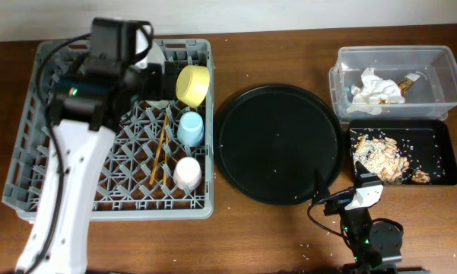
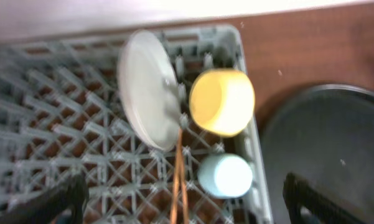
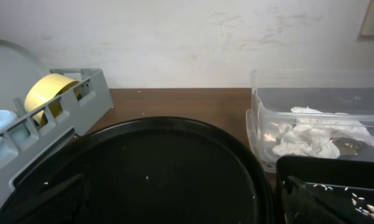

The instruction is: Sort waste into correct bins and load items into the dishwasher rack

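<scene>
Claws gape wide, empty — left claw [image 2: 180, 202] over the rack [image 2: 62, 124], right claw [image 3: 183, 199] facing the round tray [image 3: 162, 162].

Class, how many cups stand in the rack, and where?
2: the blue cup beside the chopsticks; the white cup below it in the overhead view. The arm may hide more.

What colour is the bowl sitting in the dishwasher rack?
Yellow. The bowl shows best in the left wrist view.

Dark brown wooden table [image 1: 274, 38], scuffed off-white wall [image 3: 174, 43] rising behind its far edge, soft even light
</scene>
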Available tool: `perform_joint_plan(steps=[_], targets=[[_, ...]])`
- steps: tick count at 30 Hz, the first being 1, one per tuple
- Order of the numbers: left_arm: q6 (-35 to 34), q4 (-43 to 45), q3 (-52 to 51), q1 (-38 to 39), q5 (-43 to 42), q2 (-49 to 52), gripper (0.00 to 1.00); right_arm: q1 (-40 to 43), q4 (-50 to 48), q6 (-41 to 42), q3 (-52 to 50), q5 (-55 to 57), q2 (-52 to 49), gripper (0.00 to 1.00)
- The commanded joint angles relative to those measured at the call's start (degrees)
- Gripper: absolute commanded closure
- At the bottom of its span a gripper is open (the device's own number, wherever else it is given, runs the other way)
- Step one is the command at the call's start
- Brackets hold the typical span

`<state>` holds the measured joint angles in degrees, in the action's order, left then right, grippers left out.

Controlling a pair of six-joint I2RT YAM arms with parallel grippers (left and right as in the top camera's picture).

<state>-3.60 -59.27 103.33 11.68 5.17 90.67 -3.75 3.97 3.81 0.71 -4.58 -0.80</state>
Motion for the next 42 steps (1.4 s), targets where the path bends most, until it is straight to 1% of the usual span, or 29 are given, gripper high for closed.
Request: perform_joint_plan(steps=[1,5,9,12,14,18,22,27,30,33,35,42], targets=[[3.43,10.56,-14.75,-4.90,-2.03,-11.06,0.00,-0.37,0.13,-0.42,-0.39,-0.15,0.59,0.02],[3.43,25.29,-34.95,-12.13,-8.74,-23.52,0.00,-0.37,0.13,-0.42,-0.39,-0.15,0.59,0.02],[3.45,34.93,-51.76,-16.31,-9.49,-35.54,0.00,-0.37,0.13,-0.42,-0.39,-0.15,0.59,0.01],[3.45,39.32,-61.16,-18.62,-9.49,-42.80,0.00,-0.37,0.13,-0.42,-0.39,-0.15,0.59,0.02],[3.48,43.91,-69.31,-20.37,-9.46,-49.99,0.00,-0.37,0.13,-0.42,-0.39,-0.15,0.59,0.02],[7.74,52.98,-82.16,-20.76,-9.31,-63.10,0.00,-0.37,0.13,-0.42,-0.39,-0.15,0.59,0.02],[8.46,58.42,-91.23,-20.76,-9.16,-73.68,0.00,-0.37,0.13,-0.42,-0.39,-0.15,0.59,0.02],[9.38,58.82,-98.07,-20.61,-8.44,-82.86,0.00,-0.37,0.13,-0.42,-0.39,-0.15,0.59,0.01],[11.04,58.77,-100.78,-19.41,-8.41,-86.99,0.00,-0.37,0.13,-0.42,-0.39,-0.15,0.59,0.02],[11.02,58.16,-102.86,-18.62,-8.50,-90.09,0.00,-0.37,0.13,-0.42,-0.39,-0.15,0.59,0.01],[10.99,54.64,-102.86,-18.43,-8.94,-90.40,0.00,-0.37,0.13,-0.42,-0.39,-0.15,0.59,0.02],[10.99,54.90,-102.84,-18.49,-8.85,-90.38,0.00,-0.37,0.13,-0.42,-0.39,-0.15,0.59,0.01]])
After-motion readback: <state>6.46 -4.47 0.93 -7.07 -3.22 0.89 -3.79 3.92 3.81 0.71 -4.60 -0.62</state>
